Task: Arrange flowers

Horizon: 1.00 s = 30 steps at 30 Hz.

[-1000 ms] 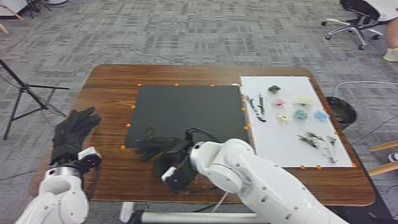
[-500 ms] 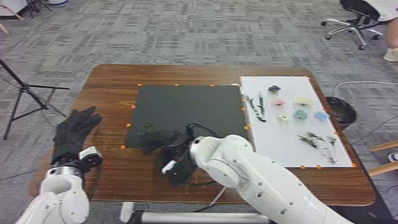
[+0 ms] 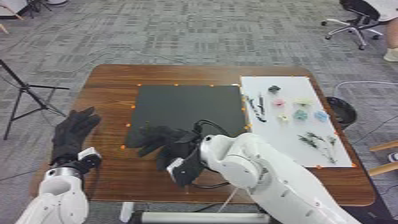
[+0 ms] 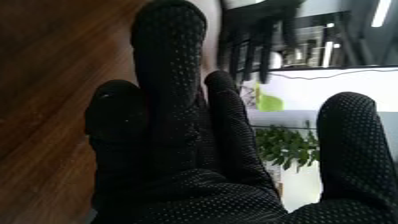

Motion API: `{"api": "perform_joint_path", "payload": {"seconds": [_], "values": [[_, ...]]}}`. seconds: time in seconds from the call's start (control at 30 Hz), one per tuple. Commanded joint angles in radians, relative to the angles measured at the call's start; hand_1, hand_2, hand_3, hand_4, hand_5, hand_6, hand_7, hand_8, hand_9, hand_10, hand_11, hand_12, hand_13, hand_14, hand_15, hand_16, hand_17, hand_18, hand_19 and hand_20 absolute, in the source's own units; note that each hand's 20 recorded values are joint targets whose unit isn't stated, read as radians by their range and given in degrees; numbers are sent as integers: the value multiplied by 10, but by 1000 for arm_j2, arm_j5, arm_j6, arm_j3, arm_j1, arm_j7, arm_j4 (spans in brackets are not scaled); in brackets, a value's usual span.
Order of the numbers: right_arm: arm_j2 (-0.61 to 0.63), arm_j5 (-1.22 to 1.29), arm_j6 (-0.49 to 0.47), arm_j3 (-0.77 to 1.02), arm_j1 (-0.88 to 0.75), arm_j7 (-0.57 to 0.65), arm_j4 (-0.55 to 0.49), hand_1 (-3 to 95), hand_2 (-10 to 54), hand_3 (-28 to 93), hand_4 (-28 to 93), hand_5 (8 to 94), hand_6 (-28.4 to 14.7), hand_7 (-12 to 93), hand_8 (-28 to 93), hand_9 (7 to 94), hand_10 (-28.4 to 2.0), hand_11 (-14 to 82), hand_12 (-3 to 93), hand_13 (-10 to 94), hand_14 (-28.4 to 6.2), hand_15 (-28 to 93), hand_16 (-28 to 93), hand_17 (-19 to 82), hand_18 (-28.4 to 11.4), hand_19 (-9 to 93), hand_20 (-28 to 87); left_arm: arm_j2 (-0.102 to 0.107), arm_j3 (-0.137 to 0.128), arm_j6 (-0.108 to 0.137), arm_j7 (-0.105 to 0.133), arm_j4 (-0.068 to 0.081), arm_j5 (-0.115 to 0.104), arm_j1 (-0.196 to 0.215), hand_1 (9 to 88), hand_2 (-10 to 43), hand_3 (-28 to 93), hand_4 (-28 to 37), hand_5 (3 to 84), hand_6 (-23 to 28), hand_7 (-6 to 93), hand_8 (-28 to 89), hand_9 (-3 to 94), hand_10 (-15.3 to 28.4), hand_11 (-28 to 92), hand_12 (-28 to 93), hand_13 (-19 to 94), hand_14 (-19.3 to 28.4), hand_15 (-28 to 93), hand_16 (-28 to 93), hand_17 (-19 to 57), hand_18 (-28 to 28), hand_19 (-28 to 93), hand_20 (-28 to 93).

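In the head view, my left hand [image 3: 75, 131] rests open at the table's left side. My right hand [image 3: 165, 139] is over the near left corner of the black mat [image 3: 187, 107], fingers pointing left. The right wrist view has my right hand [image 4: 204, 195] with straight fingers, its thumb apart and nothing held; farther off is my left hand [image 4: 260, 30]. On the white sheet [image 3: 271, 135] lie a dark flower [image 3: 274, 89], a pink one [image 3: 278, 102], pale yellow [image 3: 303, 101] and small yellow [image 3: 284, 118] ones, teal [image 3: 300, 115] and blue [image 3: 321, 116] ones, and green sprigs [image 3: 311, 141].
Dark stems [image 3: 258, 108] lie along the sheet's left part. A black bin [image 3: 342, 111] stands off the table's right edge, a tripod [image 3: 27, 86] off its left. Orange markers border the mat and sheet on the brown table [image 3: 204, 73].
My right hand has risen a little, its wrist turning, and now covers the spot on the mat's near left part where a small greenish thing was visible. The left hand has stayed still.
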Motion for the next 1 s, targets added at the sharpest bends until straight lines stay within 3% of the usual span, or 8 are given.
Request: {"api": "perform_joint_path", "payload": {"seconds": [0.03, 0.17, 0.3, 0.47, 0.63, 0.77, 0.83, 1.0], "values": [[224, -210, 16, 315, -190, -112, -221, 272, 30, 522, -61, 539, -77, 56, -50, 595, -178, 85, 129, 814, -101, 427, 279, 502, -171, 854, 341, -14, -20, -6, 1, -13, -3, 26, 227, 199, 651, -283, 519, 29, 143, -72, 523, 148, 214, 133, 426, 169, 164, 21, 87, 118, 113, 196], [302, -574, 80, 583, -414, -222, -325, 295, -26, 559, -80, 575, -67, 101, -50, 634, -181, 92, 171, 691, -144, 406, 267, 369, -211, 724, 420, -17, -29, -20, 0, -11, 9, 33, 244, 150, 664, -283, 517, 29, 144, -71, 522, 148, 214, 134, 425, 168, 167, 23, 85, 119, 115, 198], [332, -900, 202, 825, -649, -271, -365, 269, -86, 591, -118, 589, -60, 128, -43, 648, -180, 116, 188, 666, -148, 400, 271, 339, -218, 673, 453, -25, -42, -59, -2, -11, 30, 47, 294, 70, 669, -265, 512, 30, 145, -71, 519, 145, 217, 135, 424, 168, 169, 25, 82, 123, 119, 198], [342, -1146, 248, 1000, -829, -237, -334, 271, -95, 589, -149, 611, -62, 146, -33, 684, -170, 188, 222, 695, -128, 425, 285, 363, -211, 691, 482, -31, -45, -58, -8, -15, 35, 55, 314, 40, 658, -236, 509, 30, 147, -70, 517, 144, 217, 136, 424, 168, 170, 25, 81, 123, 120, 198], [339, -1296, 281, 1064, -917, -216, -270, 309, -95, 591, -152, 636, -58, 176, -24, 706, -160, 243, 254, 738, -104, 451, 300, 404, -202, 738, 500, -31, -43, -74, -10, -15, 60, 54, 321, 36, 650, -226, 509, 29, 150, -70, 519, 144, 222, 137, 428, 168, 173, 26, 86, 123, 123, 201], [329, -1311, 279, 1092, -965, -191, -227, 316, -95, 594, -152, 635, -53, 190, -25, 704, -154, 259, 264, 753, -95, 455, 305, 416, -199, 751, 502, -32, -45, -93, -2, -15, 99, 59, 322, 36, 648, -223, 509, 28, 152, -71, 519, 144, 223, 137, 430, 169, 176, 26, 88, 122, 124, 203], [323, -1331, 283, 1096, -983, -188, -206, 318, -95, 594, -153, 634, -54, 191, -27, 703, -155, 259, 265, 754, -95, 454, 306, 416, -199, 753, 501, -34, -48, -107, 10, -15, 112, 62, 323, 33, 649, -222, 509, 28, 152, -72, 519, 144, 224, 137, 431, 170, 177, 25, 89, 122, 124, 203], [318, -1363, 293, 1069, -974, -167, -148, 334, -95, 598, -155, 631, -53, 194, -27, 702, -153, 263, 269, 763, -89, 455, 308, 425, -195, 759, 502, -34, -45, -110, 44, -18, 153, 64, 324, 30, 649, -218, 510, 27, 154, -73, 521, 142, 225, 138, 432, 170, 178, 24, 90, 122, 123, 204]]}}
